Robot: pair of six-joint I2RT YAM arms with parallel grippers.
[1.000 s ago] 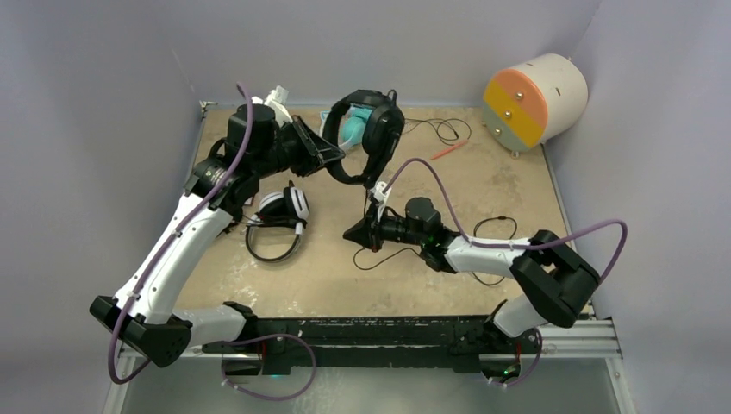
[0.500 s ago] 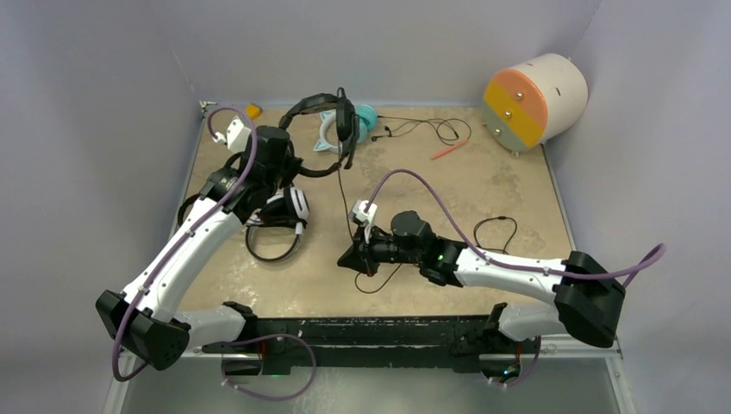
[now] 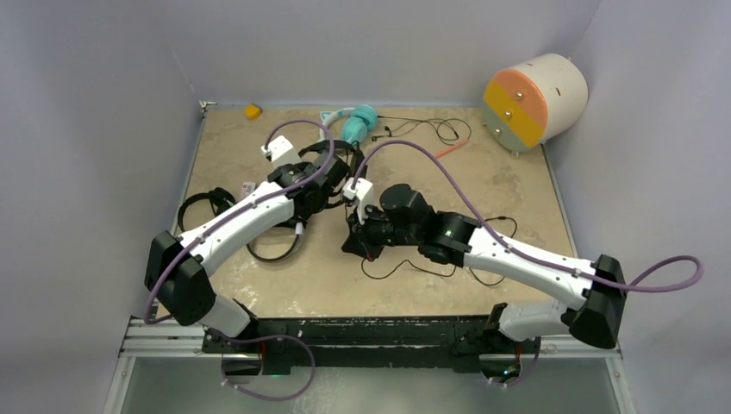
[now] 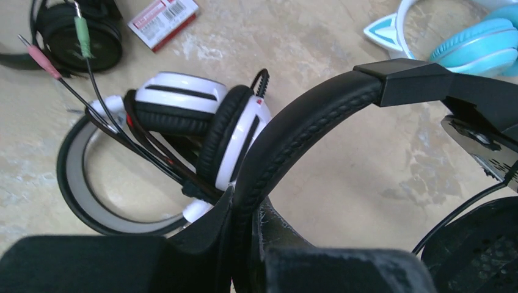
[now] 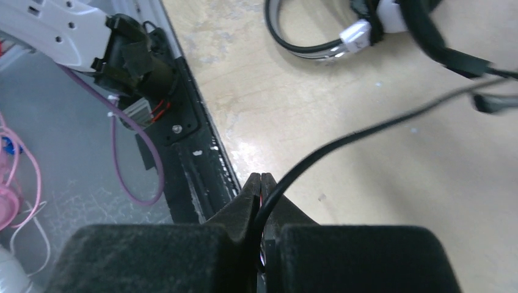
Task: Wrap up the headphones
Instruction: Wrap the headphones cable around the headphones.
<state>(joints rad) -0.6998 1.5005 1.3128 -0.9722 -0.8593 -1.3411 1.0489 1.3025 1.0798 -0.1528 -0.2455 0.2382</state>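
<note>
My left gripper (image 4: 244,210) is shut on the padded band of the all-black headphones (image 4: 317,122), held low over the table middle (image 3: 338,162). Its thin black cable (image 5: 342,143) runs out to my right gripper (image 5: 261,180), which is shut on it just right of the left gripper in the top view (image 3: 355,246). The white-and-black headphones (image 4: 195,116) lie under the left arm. The teal cat-ear headphones (image 3: 358,123) lie at the back, and another black pair (image 3: 203,207) lies at the left.
A red pen-like stick (image 3: 448,151) and loose cable loops (image 3: 444,129) lie at the back right. A white, orange and grey cylinder (image 3: 534,99) leans in the right corner. A small orange piece (image 3: 252,110) sits back left, and a red-and-white packet (image 4: 164,18) lies beside the left black pair.
My left arm swung the black headphones from high at the back down toward the table middle. My right arm rose a little, keeping hold of the cable.
</note>
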